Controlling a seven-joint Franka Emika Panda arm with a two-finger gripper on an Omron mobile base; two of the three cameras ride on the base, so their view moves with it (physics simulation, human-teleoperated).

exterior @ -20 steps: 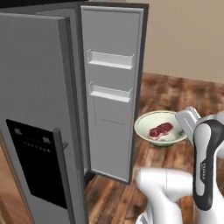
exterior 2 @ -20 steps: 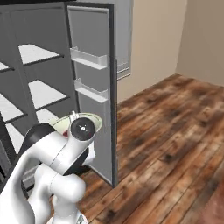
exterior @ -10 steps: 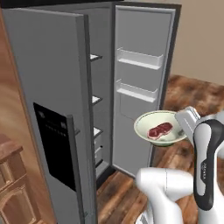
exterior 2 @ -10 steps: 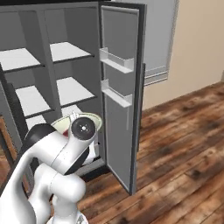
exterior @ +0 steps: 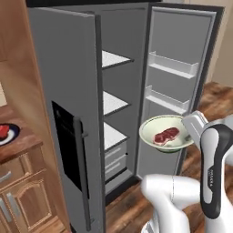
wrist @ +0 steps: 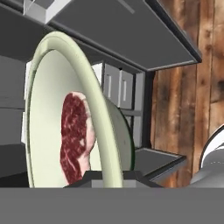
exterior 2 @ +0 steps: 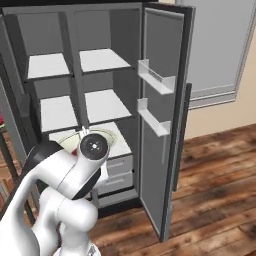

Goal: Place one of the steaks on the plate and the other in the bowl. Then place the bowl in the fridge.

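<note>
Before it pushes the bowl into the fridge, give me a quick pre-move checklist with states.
1. Bowl gripped at its rim by the gripper, jaws closed on it: ok.
2. Steak lying inside the bowl: ok.
3. Bowl roughly level in the left base view: ok.
4. Fridge right door swung open, white shelves exposed: ok.
5. Other steak on the plate on the counter: ok.
6. Clearance between bowl and door bins: cannot tell.

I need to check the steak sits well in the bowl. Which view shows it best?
The left base view: steak lies whole in the bowl. The hand view shows it close up but turned sideways; the right base view shows just a sliver of bowl behind the arm.
</note>
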